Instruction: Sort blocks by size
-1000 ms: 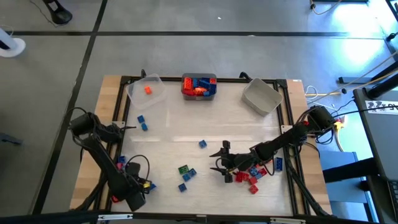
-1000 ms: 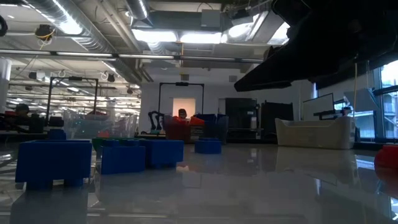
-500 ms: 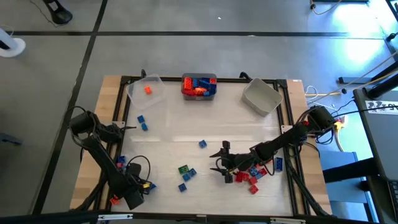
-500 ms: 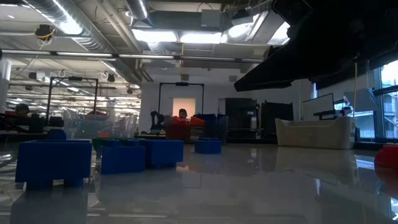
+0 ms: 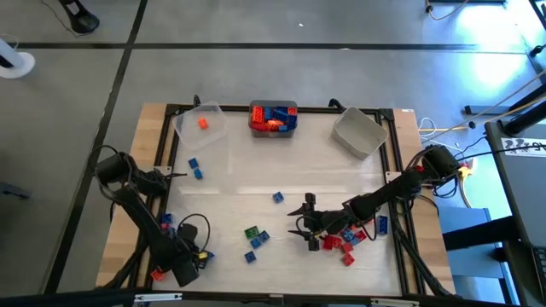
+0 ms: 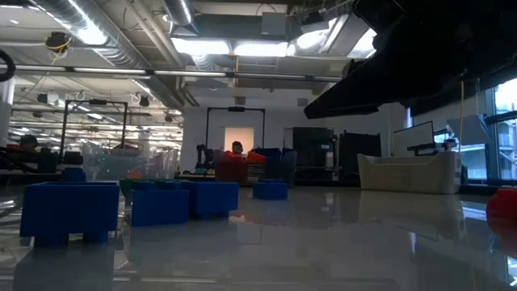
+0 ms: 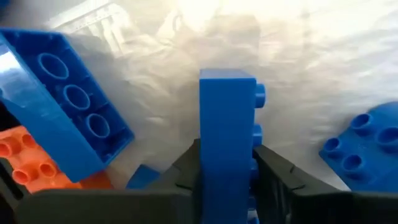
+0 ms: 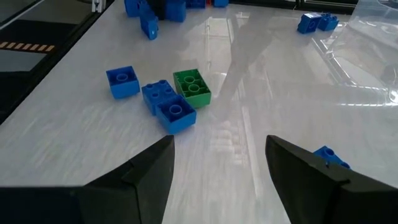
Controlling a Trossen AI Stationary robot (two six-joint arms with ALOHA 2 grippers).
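Blue brick (image 7: 227, 134) clamped upright between left gripper (image 5: 198, 253) fingers (image 7: 280, 174) by table (image 5: 247, 183) front left corner, among blue and orange blocks (image 7: 59, 112). Right gripper (image 5: 305, 222) open, empty, near front edge beside red pile (image 5: 345, 243); green block (image 8: 192, 86) ahead.

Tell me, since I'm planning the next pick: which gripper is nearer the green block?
Right. The right gripper hangs open a few block widths from the green block, toward the table's right. The left gripper, shut on a blue block, sits slightly farther, toward the near-left corner.
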